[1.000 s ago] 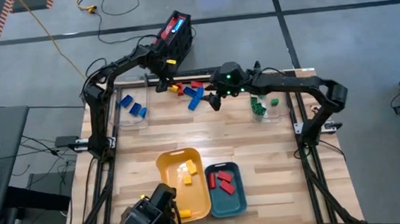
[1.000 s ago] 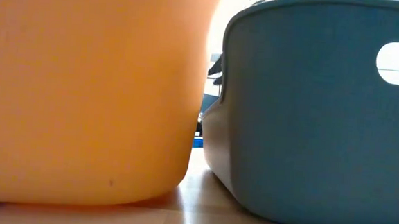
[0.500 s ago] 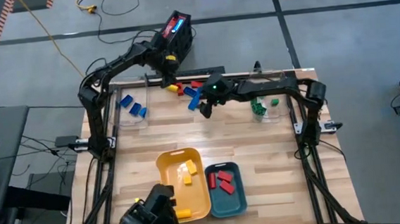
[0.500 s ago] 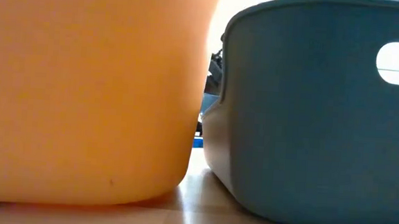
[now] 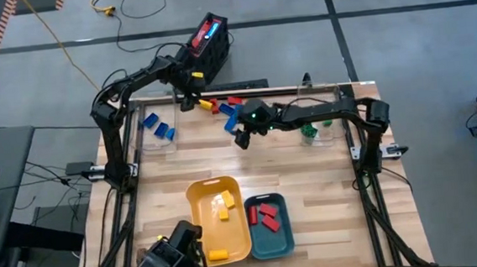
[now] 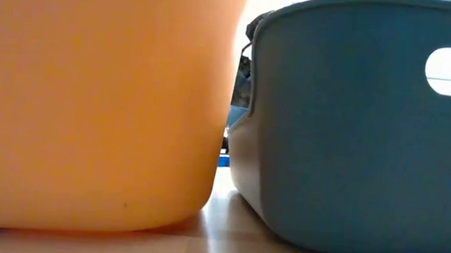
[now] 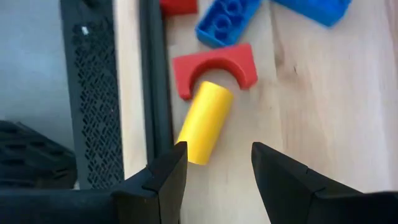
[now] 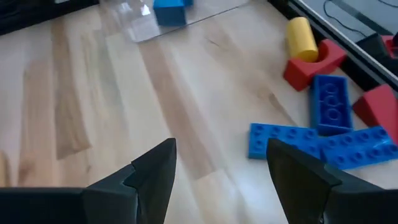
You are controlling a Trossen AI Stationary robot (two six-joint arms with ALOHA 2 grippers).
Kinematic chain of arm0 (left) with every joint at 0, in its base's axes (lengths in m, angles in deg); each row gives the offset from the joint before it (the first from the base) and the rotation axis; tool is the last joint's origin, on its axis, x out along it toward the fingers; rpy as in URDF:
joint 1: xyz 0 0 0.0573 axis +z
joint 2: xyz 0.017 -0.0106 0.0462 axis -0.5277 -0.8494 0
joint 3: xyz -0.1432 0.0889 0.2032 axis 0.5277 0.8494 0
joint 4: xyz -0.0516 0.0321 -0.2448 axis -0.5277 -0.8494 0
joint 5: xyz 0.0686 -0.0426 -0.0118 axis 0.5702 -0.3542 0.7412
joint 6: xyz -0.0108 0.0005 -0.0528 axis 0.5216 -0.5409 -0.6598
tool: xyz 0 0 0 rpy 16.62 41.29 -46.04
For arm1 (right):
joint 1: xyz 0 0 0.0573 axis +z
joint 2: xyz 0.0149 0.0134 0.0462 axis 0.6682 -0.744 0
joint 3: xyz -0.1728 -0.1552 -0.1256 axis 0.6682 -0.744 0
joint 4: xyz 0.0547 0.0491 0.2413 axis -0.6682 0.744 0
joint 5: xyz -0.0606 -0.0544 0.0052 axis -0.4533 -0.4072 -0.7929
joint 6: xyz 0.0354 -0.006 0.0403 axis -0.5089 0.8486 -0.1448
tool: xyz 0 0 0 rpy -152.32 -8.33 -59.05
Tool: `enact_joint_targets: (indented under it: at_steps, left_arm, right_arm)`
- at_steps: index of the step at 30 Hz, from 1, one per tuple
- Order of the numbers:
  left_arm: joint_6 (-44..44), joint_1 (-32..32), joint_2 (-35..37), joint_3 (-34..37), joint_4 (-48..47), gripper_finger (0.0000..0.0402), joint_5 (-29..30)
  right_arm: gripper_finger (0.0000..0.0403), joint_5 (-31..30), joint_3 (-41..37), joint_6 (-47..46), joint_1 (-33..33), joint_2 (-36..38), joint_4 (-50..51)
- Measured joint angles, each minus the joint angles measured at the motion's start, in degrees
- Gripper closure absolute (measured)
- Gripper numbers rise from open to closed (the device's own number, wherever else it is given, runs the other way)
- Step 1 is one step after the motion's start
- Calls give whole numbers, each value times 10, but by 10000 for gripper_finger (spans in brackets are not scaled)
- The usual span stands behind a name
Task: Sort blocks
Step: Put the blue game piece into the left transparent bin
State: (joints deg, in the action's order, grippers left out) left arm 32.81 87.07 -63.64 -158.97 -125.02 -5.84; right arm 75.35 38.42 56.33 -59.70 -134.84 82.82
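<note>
Upper centre of the high view: the left gripper, jaws apart and empty, hovers over a yellow plastic cylinder block; the right gripper is open wider. The round block may roll away when pinched.

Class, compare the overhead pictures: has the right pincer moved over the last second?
Yes. The right pincer has slid a little toward the left arm's side, away from the green blocks, close to the loose blue blocks.

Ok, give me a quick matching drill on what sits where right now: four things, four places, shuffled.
Things:
1. yellow cylinder
2. red blocks
3. green blocks
4. left gripper

Places:
A. in the teal tray
B. tucked into the red arch
C. far edge of the table, open over the cylinder
D. under the right arm

Pairs: 1-B, 2-A, 3-D, 4-C
</note>
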Motion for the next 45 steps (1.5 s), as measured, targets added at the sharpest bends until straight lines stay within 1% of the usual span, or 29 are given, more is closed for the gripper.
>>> enact_joint_targets:
  at_steps: [3,8,13,18,22,26,30,34,38,45]
  left_arm:
    - [35,0,-3,0,0,228,22]
    - [26,-1,-4,0,20,225,37]
    - [42,-6,-4,0,23,200,67]
    - [51,-8,-4,0,22,164,63]
    - [61,-9,-4,0,18,147,59]
    - [54,-10,-4,0,-10,146,17]
    - [72,-12,-1,-3,-29,148,16]
    - [73,-11,6,-27,-30,148,3]
    - [75,-11,6,-34,-30,148,-16]
    - [72,-7,-12,-32,-21,148,-9]
  right_arm:
    - [138,-8,0,-13,14,0,-4]
    - [138,-10,0,-37,28,0,-15]
    - [138,-21,0,-50,45,0,-10]
    - [138,-23,0,-56,56,3,-2]
    - [138,-29,0,-61,63,13,5]
    - [138,-50,0,-62,70,33,20]
    - [138,-65,0,-69,77,59,52]
    - [138,-94,0,-70,85,79,71]
    - [138,-97,0,-70,92,80,76]
    - [138,-98,0,-70,92,78,78]
